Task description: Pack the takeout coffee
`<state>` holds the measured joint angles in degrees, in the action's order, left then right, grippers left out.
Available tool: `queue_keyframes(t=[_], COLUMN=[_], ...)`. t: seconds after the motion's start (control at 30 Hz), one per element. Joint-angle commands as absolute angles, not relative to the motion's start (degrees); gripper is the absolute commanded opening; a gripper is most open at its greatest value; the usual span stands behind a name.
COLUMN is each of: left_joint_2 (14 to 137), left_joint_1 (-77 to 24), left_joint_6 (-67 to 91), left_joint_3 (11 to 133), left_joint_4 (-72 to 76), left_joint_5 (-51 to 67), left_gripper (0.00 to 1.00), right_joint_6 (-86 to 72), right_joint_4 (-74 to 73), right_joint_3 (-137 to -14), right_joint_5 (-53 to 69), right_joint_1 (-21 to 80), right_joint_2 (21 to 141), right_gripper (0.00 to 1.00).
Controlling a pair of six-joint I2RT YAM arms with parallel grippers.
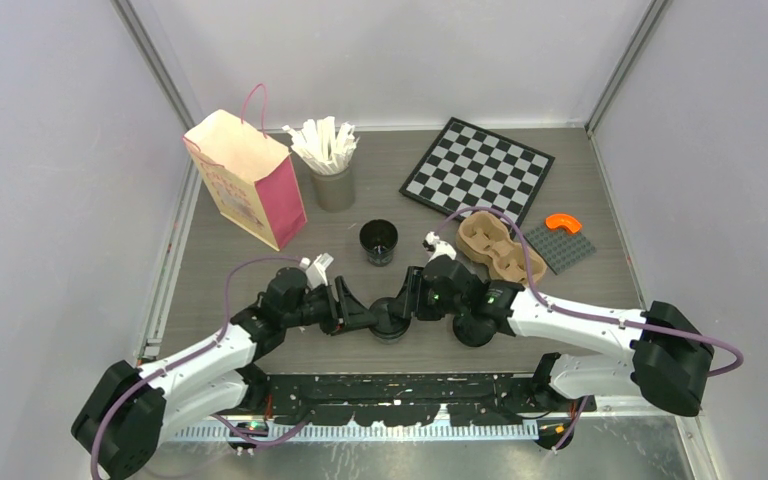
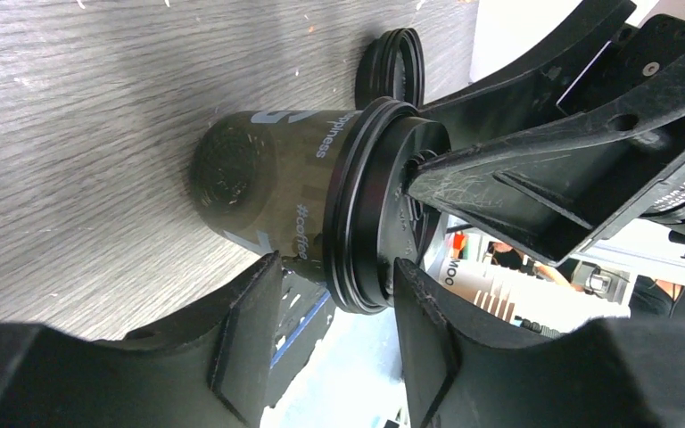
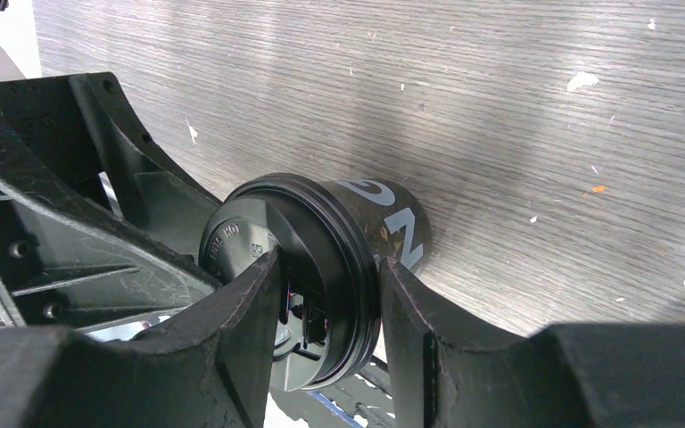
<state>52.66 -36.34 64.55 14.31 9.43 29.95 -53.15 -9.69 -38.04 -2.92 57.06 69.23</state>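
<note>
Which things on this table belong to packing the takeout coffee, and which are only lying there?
For the job: lidded black cup, open black cup, loose lid; likely also brown carrier, pink bag.
Lying about: chessboard, grey stud plate, orange piece, grey cup of stirrers.

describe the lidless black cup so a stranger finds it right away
Back left on the table is a pink paper bag, with a grey cup of white sticks beside it. Nearer the front edge stands the black cup: open-topped, unlike the lidded cup closer in.
</note>
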Motion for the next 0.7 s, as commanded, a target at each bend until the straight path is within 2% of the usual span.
queue_keyframes(t=[0.0, 0.17, 0.33, 0.47, 0.6, 0.67], left_joint_2=[53.57, 55.73, 56.51, 55.6, 52.95, 50.69], left_joint_1=[-36.65, -37.02, -37.59, -38.74, -39.4, -39.38], left_joint_6=[64.14, 62.87, 60.35, 58.39, 59.7, 60.08], left_joint_3=[13.36, 12.63, 12.88, 13.4, 13.39, 14.28], left_joint_4=[12.57, 12.57, 8.83, 3.99, 4.22, 4.43], left_joint_5=[28.32, 27.82, 25.12, 21.75, 22.68, 23.67], left_gripper=[0.49, 0.44, 0.29, 0.23, 0.24, 0.31], right_joint_6=[-53.55, -54.63, -55.15, -55.26, -52.6, -50.45], right_joint_4=[-9.79, -7.38, -6.6, -4.75, -3.36, -4.25], right_joint_3=[-35.66, -33.36, -31.46, -29.21, -29.91, -31.66], right_joint_5=[-4.4, -3.96, -4.36, -4.14, -1.8, -1.2], right_joint_1=[57.47, 57.43, 57.46, 57.47, 57.46, 57.42], right_joint_2=[69.31, 69.52, 68.93, 68.73, 70.0, 70.62], right_gripper=[0.47, 0.46, 0.45, 0.44, 0.43, 0.42])
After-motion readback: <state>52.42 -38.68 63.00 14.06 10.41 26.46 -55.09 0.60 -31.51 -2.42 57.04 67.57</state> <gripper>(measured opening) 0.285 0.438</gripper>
